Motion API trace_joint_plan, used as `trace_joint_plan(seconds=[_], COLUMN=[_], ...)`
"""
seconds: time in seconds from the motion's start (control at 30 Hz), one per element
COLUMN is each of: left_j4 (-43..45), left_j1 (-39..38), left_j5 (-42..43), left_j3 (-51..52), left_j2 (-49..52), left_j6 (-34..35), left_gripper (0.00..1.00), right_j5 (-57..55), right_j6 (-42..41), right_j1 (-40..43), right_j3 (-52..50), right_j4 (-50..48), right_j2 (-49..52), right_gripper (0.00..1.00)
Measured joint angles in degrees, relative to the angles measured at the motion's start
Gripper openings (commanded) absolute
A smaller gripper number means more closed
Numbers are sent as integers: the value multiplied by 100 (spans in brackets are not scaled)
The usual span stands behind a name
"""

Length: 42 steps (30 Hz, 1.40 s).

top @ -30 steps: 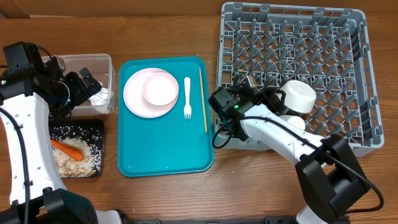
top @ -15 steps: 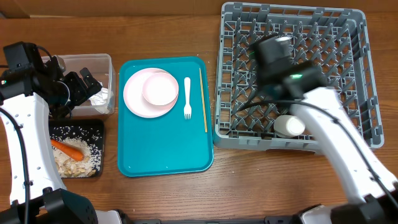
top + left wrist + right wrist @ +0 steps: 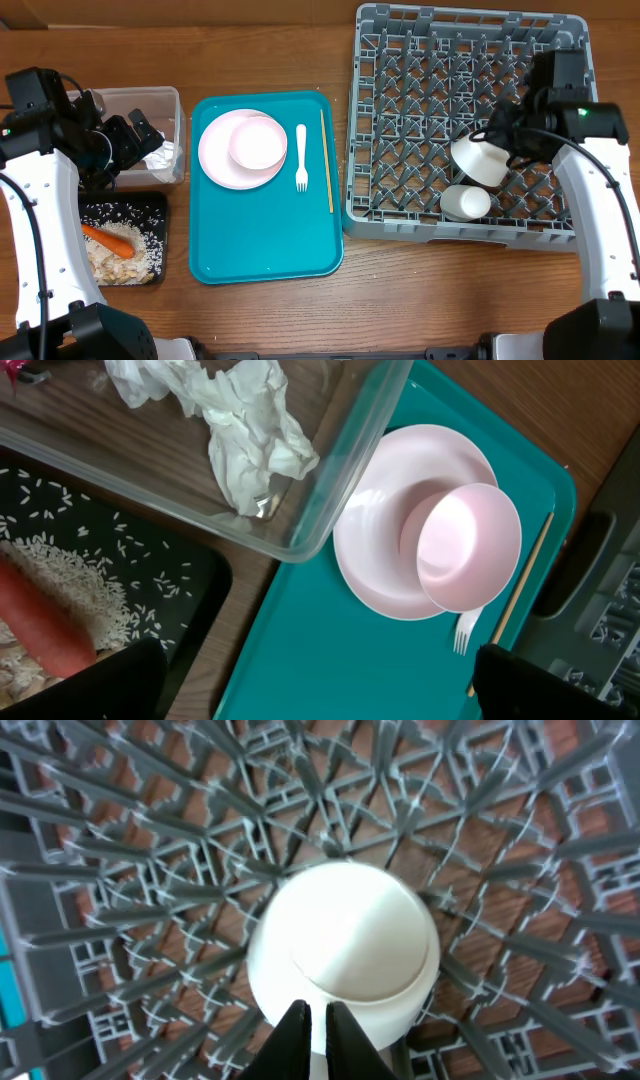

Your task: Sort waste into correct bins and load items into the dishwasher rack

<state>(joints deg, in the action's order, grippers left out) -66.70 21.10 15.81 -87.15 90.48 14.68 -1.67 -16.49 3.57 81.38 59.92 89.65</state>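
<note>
Jaws of the right gripper stand almost together with nothing visibly between them. Their tips are over the lower edge of a white cup; whether they touch it I cannot tell. Those of the left gripper are spread wide and empty over the left side of the table.

The dishwasher rack holds only that cup, tilted among the pegs, and a second white cup just beside it. The teal tray carries the round plate with the pink bowl on it, the fork and the chopsticks, all yet to be loaded. The clear tub has the tissues, and the black tray has the carrot and rice. The waste looks sorted, and loading seems under halfway.
</note>
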Motion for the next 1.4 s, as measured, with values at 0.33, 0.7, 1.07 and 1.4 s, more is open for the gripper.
trace_joint_plan(seconds=[0.33,0.7,1.07,1.4], left_j4=[0,0,0,0], left_j1=[0,0,0,0], left_j5=[0,0,0,0], left_j3=[0,0,0,0], left_j2=[0,0,0,0], left_j6=[0,0,2,0], left_gripper=[100,100,100,100], right_j5=[168,-133,-173,-116], right_j6=[2,0,0,0], right_j1=[9,9,9,9], right_j3=[-901,-953,-1134,-1143], right_j4=[-584,-1185,-824,-422], right_j2=[9,15,15,15], right_gripper=[6,5,4,4])
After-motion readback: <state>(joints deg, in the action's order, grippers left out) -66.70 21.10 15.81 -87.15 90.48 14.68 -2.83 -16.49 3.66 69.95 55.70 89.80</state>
